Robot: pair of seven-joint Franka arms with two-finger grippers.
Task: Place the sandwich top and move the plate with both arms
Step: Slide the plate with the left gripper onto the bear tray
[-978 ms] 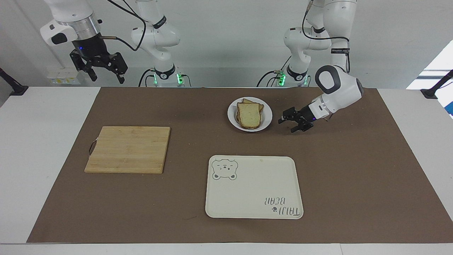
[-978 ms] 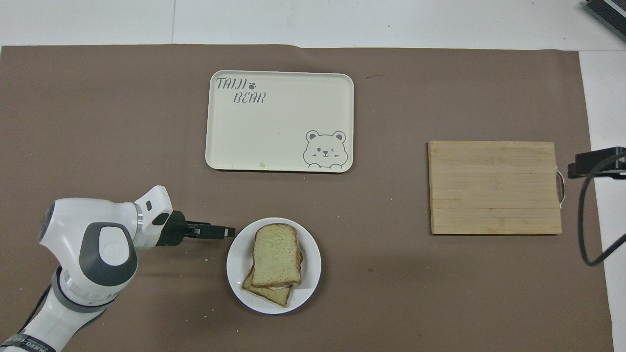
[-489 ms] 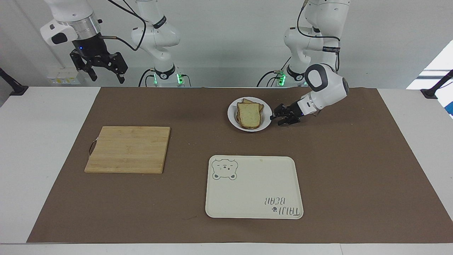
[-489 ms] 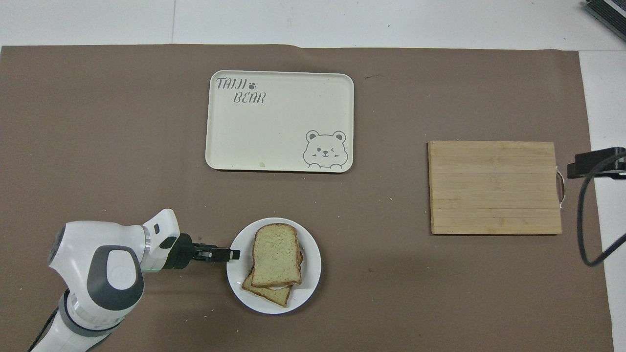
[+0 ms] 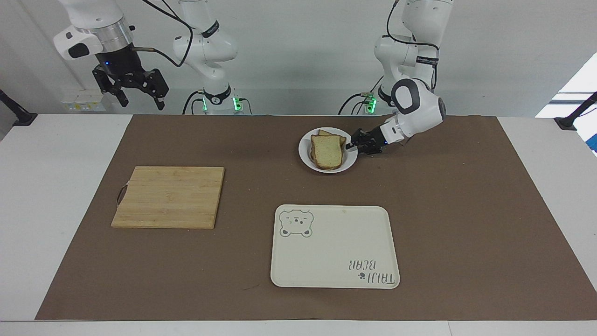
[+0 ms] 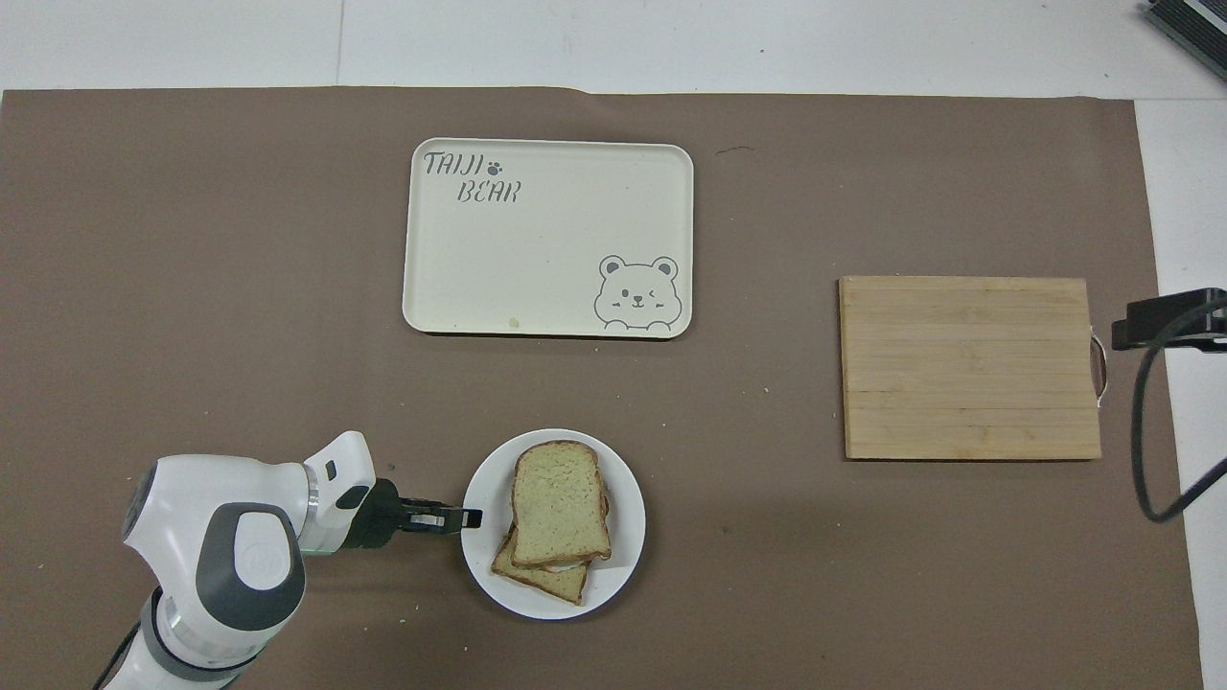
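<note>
The sandwich top (image 5: 328, 151) lies on another bread slice (image 6: 537, 578) on the small white plate (image 5: 304, 150), which sits on the brown mat near the robots. It also shows in the overhead view (image 6: 559, 503), as does the plate (image 6: 613, 575). My left gripper (image 5: 355, 145) is low at the plate's rim on the side toward the left arm's end and touches it; it also shows in the overhead view (image 6: 468, 518). My right gripper (image 5: 128, 88) waits open and empty, raised over the table's edge at the right arm's end.
A cream rectangular tray (image 5: 333, 247) with a bear drawing lies farther from the robots than the plate. A wooden cutting board (image 5: 170, 197) lies toward the right arm's end. A brown mat covers most of the table.
My left gripper moved low across the mat to the plate's rim. The plate with the bread slid a little toward the right arm's end. The right arm has not moved.
</note>
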